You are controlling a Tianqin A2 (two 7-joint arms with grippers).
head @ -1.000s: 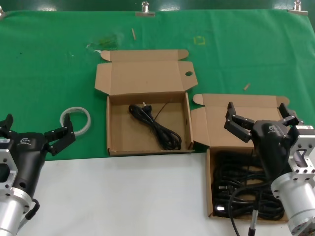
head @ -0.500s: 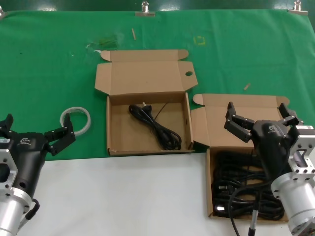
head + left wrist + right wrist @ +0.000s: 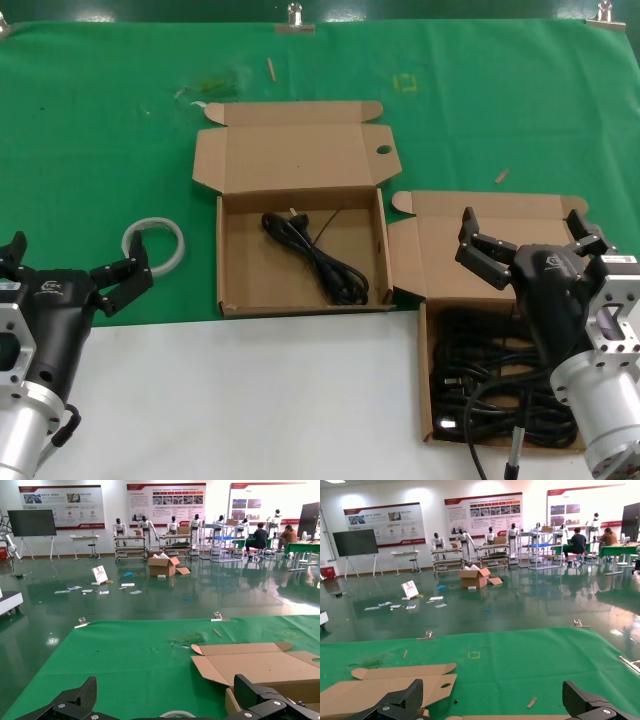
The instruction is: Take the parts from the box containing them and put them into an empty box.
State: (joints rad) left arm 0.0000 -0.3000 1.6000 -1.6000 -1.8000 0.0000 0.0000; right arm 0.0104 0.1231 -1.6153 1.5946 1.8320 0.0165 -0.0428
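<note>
The box containing the parts (image 3: pixel 441 250) lies open at the right, filled with a tangle of black cords (image 3: pixel 490 385). My right gripper (image 3: pixel 528 238) hovers over its lid end, open, holding nothing. In the right wrist view that gripper (image 3: pixel 494 695) has only green cloth between its fingers, with the centre box's lid (image 3: pixel 385 692) off to one side. The other box (image 3: pixel 255 275), at centre, holds one black cord (image 3: pixel 318 255). My left gripper (image 3: pixel 70 262) waits open at the near left. In its own wrist view the left gripper (image 3: pixel 167 695) is empty too.
A white ring (image 3: pixel 155 243) lies on the green cloth (image 3: pixel 100 130) just beyond the left gripper, also visible as the ring (image 3: pixel 175 713). Small wood scraps (image 3: pixel 501 176) sit on the cloth. Bare white tabletop (image 3: pixel 250 400) spans the front.
</note>
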